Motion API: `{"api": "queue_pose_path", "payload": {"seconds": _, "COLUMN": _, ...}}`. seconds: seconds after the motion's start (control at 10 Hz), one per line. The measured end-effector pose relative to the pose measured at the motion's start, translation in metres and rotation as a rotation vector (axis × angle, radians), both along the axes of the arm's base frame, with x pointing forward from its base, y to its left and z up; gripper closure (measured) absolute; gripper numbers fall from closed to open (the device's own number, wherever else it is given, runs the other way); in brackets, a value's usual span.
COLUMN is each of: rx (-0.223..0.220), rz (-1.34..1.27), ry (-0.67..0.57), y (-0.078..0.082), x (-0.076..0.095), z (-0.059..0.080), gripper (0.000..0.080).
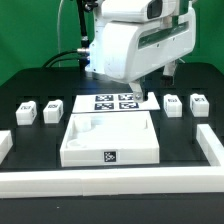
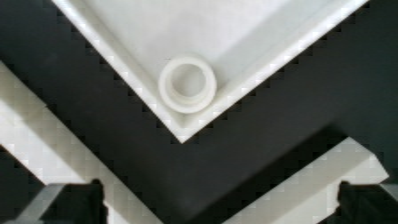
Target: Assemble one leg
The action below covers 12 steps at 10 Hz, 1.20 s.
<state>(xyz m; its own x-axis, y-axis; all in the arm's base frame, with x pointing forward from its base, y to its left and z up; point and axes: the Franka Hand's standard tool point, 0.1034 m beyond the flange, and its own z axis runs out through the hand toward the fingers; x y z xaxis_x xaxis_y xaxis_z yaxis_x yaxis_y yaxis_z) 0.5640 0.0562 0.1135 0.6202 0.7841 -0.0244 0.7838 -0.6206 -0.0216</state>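
Four white legs with tags stand on the black table: two at the exterior view's left [image 1: 25,113] [image 1: 51,109] and two at its right [image 1: 172,104] [image 1: 198,104]. None shows in the wrist view. My gripper [image 1: 148,92] hangs just outside the near right corner of the large white square panel [image 1: 110,138], apart from every leg. In the wrist view the gripper [image 2: 214,206] is open and empty, with its dark fingertips [image 2: 63,205] far apart. Ahead of it is a corner of the panel [image 2: 214,30] with a round socket [image 2: 189,82].
The marker board [image 1: 115,101] lies just behind the panel. A white wall [image 1: 110,181] runs along the front of the table and turns up both sides. The arm's white body [image 1: 140,45] hides the back middle of the table.
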Motion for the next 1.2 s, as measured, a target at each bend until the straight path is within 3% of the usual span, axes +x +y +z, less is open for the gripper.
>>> {"api": "queue_pose_path", "payload": {"seconds": 1.2, "rx": 0.0, "rz": 0.0, "ry": 0.0, "y": 0.0, "x": -0.0001, "z": -0.0002, "gripper": 0.015}}
